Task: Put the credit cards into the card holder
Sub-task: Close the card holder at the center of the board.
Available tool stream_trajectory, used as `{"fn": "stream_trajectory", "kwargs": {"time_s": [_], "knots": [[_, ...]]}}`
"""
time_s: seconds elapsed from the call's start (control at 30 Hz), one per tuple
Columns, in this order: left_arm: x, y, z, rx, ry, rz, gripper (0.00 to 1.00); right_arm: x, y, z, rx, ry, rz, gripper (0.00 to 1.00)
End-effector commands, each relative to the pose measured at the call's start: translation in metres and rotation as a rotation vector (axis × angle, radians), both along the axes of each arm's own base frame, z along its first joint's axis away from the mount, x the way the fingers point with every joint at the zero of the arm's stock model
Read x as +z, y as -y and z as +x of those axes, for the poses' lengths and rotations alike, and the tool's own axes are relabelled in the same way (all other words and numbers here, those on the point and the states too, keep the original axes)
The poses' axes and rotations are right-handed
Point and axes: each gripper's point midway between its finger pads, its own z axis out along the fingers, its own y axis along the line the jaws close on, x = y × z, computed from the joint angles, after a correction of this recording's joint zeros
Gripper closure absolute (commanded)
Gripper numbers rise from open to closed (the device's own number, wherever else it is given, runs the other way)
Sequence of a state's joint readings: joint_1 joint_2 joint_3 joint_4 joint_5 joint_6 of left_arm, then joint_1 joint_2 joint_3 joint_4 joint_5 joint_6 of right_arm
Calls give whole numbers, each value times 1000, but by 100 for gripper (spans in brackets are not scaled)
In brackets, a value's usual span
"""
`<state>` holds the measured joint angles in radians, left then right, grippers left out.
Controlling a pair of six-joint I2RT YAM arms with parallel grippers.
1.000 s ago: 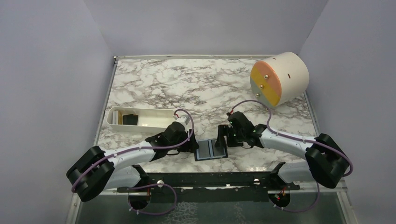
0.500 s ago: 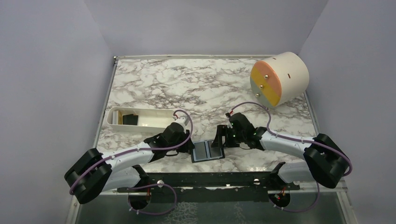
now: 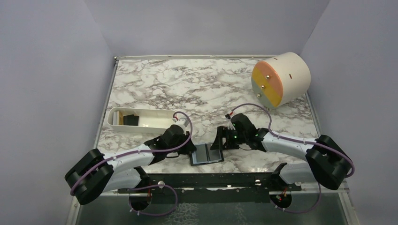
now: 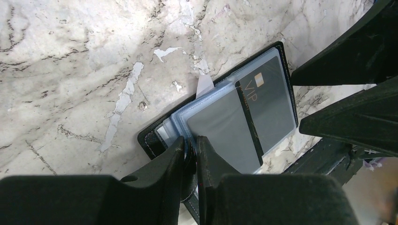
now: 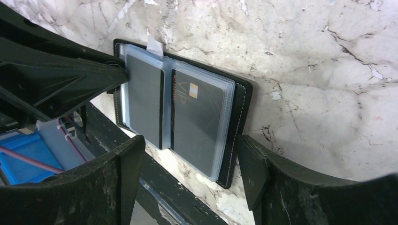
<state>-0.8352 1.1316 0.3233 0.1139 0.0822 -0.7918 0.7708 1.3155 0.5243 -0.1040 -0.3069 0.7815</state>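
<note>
Left fingers (image 4: 165,165) pinch the card holder (image 5: 243,101) by its left edge, near the worktop's (image 3: 187,89) front edge; right fingers (image 5: 256,168) spread wide. Pinning it flat should ease loading.

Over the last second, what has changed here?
The left tool closed onto the card holder at its edge and dragged it slightly left, skewing it. The right tool followed, open, straddling it. The white tray and the drum stayed put.

The letters "VIP" stand on the dark credit card (image 5: 197,126) sleeved in the open card holder (image 5: 240,112), just ahead of the right pincer (image 5: 190,157) (a gold chip sits beside them); the fine orange line along its edge is unreadable.
</note>
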Motion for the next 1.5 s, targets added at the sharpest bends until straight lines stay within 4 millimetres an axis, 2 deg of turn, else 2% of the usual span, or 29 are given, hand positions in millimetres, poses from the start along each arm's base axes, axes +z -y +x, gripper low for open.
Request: {"fn": "stream_trajectory", "kwargs": {"time_s": [0.0, 0.4, 0.93, 1.2, 1.47], "knots": [[7, 12, -1, -14, -1, -70, 83, 33, -18, 3, 35, 45, 120, 28], [7, 12, 0, 5, -6, -82, 86, 59, -26, 1, 61, 66, 197, 30], [8, 13, 1, 21, -8, -97, 88, 75, -44, -10, 147, 36, 328, 33], [19, 23, 4, 30, -10, -166, 89, 76, -56, -4, 171, 38, 360, 34], [34, 28, 7, 67, -3, -253, 89, 57, -67, 10, 170, 31, 316, 35]]}}
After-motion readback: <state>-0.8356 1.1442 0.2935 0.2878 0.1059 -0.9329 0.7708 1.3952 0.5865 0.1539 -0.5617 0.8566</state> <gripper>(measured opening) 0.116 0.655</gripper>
